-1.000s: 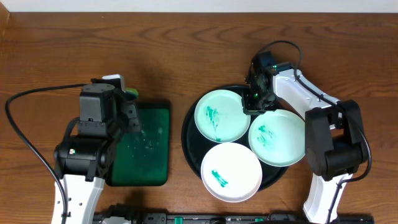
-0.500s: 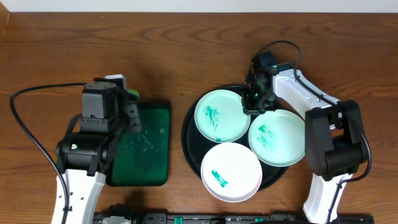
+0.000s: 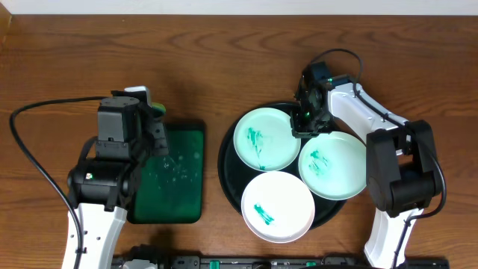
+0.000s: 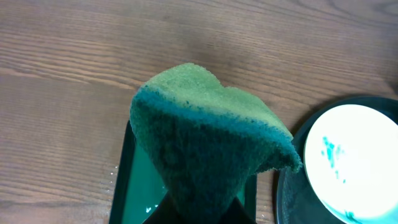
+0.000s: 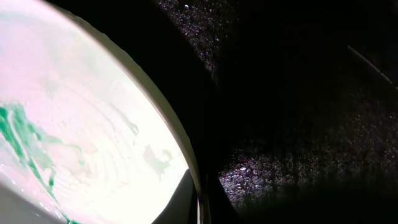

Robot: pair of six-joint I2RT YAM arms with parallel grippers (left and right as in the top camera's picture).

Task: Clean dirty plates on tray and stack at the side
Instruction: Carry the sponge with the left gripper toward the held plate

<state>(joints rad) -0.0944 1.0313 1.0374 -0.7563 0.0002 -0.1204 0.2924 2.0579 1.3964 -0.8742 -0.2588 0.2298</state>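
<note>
Wood-brown bench (image 3: 224, 60) carries everything, and I place the rest from the round black tray (image 3: 226, 170) on it. A smaller rectangular green tray (image 3: 183, 183) lies just to its left, with a narrow strip of bare bench between the two.

Three pale plates lie inside the black tray, each with teal-green smears. The far-left plate (image 3: 265, 139) fills the far-left part. The right-hand plate (image 3: 334, 166) fills the right side. The near plate (image 3: 277, 206) sits at the near edge and reaches out over the rim.

My left claw (image 3: 153, 128) hangs well to the left of the black tray, over the far edge of the green tray. It is clenched on a green sponge (image 4: 211, 149), which is pinched into a folded wedge, its paler face uppermost and the darker scrubbing side below. From that wrist the black tray's left rim and part of the far-left plate show at the lower right, apart from the sponge.

My right claw (image 3: 306, 122) is down inside the black tray at its far side, right at the far-right edge of the far-left plate. From that wrist the plate's rim runs down toward the fingers against wet black tray floor. Whether the fingers are clamped on the rim or only beside it, I cannot tell.
</note>
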